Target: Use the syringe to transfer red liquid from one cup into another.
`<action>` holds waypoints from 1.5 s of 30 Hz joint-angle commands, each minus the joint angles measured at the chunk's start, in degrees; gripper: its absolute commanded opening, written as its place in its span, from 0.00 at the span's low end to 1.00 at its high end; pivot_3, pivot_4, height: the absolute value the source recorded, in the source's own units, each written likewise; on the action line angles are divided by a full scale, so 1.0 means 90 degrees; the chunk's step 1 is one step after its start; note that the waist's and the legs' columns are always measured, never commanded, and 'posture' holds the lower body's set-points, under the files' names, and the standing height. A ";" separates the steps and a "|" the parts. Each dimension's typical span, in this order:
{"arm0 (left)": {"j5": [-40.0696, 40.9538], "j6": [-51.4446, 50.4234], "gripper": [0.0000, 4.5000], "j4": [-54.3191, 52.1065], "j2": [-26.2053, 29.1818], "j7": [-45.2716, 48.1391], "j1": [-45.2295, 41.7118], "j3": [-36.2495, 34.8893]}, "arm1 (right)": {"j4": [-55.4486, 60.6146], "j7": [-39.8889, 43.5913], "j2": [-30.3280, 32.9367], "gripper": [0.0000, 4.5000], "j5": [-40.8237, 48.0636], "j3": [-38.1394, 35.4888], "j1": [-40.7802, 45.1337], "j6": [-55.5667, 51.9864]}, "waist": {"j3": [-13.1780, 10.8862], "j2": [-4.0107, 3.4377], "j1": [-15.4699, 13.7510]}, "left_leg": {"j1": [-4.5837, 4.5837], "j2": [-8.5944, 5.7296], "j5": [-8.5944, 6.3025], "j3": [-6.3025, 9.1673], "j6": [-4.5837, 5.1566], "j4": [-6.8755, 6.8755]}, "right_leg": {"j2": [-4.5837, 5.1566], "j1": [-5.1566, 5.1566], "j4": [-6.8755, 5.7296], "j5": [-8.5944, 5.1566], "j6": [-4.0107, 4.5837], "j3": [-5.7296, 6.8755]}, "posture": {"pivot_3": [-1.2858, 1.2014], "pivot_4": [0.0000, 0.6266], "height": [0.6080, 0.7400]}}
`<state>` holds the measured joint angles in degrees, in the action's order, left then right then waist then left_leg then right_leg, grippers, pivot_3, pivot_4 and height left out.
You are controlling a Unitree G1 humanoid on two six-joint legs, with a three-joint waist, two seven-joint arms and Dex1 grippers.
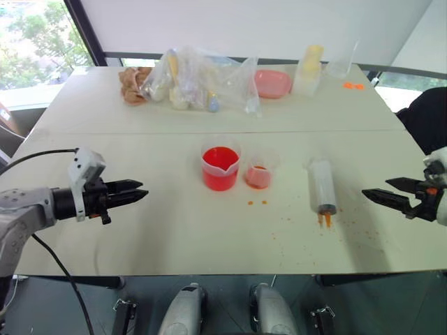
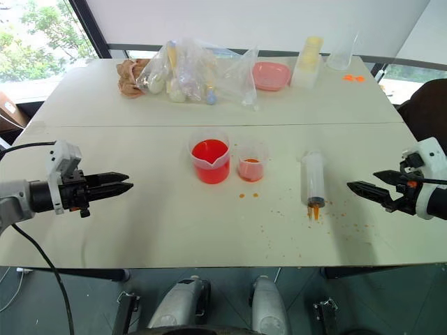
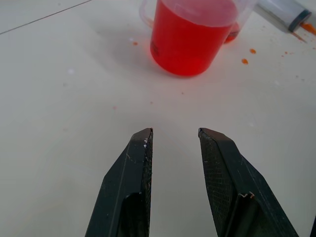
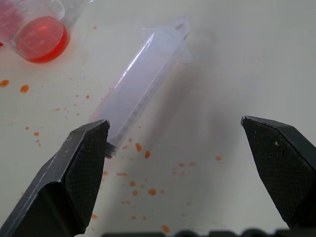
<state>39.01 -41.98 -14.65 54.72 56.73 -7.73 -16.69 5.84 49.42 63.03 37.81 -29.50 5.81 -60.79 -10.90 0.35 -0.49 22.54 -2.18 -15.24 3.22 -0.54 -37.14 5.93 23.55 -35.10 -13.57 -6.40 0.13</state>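
The large clear plastic syringe with the orange-stained nozzle (image 1: 323, 187) is lying flat on the pale worktop (image 1: 167, 230), touched by nothing, its nozzle pointing toward the near edge and its flanged end away, so the barrel is offering its long side to a grip from the right. From the syringe, the smaller clear spoutless cup tinted pinkish red (image 1: 259, 172) is sitting at about nine o'clock, and the larger clear spouted beaker (image 1: 221, 167) is standing just beside that cup, further along the same line; the bright red liquid (image 1: 220, 159) is filling most of the beaker, while the small cup is holding only a shallow layer, which suggests the transfer has hardly begun. Orange droplets (image 1: 257, 202) are speckling the worktop near the cups and around the nozzle. The right gripper (image 1: 380, 196) is hovering at about three o'clock of the syringe, well apart from it, its jaws spread wide and holding nothing, probably readying to close around the barrel. The left gripper (image 1: 133, 192) is hanging at about nine o'clock of the beaker, also apart, its jaws standing a little way apart and empty, likely waiting to steady a cup. At twelve o'clock, along the far side, a crumpled clear plastic bag of oddments (image 1: 199, 80) and a pink bowl (image 1: 272, 82) are lying out of the way.
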 commanded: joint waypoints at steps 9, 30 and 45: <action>-0.0058 0.0255 0.34 0.0237 0.0394 0.0747 -0.1876 0.0457 | -0.2276 0.0473 0.0305 0.99 -0.0770 0.3529 0.4214 -0.1323 | -0.0002 0.0003 0.0144 | 0.0009 -0.0001 0.0000 -0.0006 0.0000 0.0004 | -0.0002 0.0014 0.0001 0.0006 0.0006 0.0000 | 0.52 0.24 1.00; -0.0188 0.0479 0.34 -0.0330 0.0018 0.0320 -0.1260 0.0227 | -0.5517 0.1396 -0.1810 0.47 -0.2849 0.6281 0.6508 -0.1379 | 0.0003 0.0015 0.0142 | 0.0106 -0.0019 0.0015 -0.0004 -0.0024 -0.0013 | -0.0006 0.0118 -0.0037 0.0040 -0.0050 0.0001 | 0.52 0.24 1.00; -0.0552 0.1006 0.34 0.1462 0.0106 0.0589 -0.2302 0.0369 | -0.3714 0.0033 -0.2640 0.32 -0.1650 0.2612 0.8205 -0.0327 | -0.0020 -0.0004 0.0188 | 0.0099 -0.0010 0.0036 -0.0029 -0.0057 -0.0013 | -0.0033 0.0167 -0.0123 0.0049 -0.0040 -0.0022 | 0.52 0.24 1.00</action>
<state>34.72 -34.45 -3.35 54.89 61.19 -26.40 -12.47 -34.54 52.58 41.49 20.22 -1.79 79.85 -66.75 -11.08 0.31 1.21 23.42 -2.16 -14.91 3.00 -1.05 -37.20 5.51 25.05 -36.19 -13.15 -6.72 0.00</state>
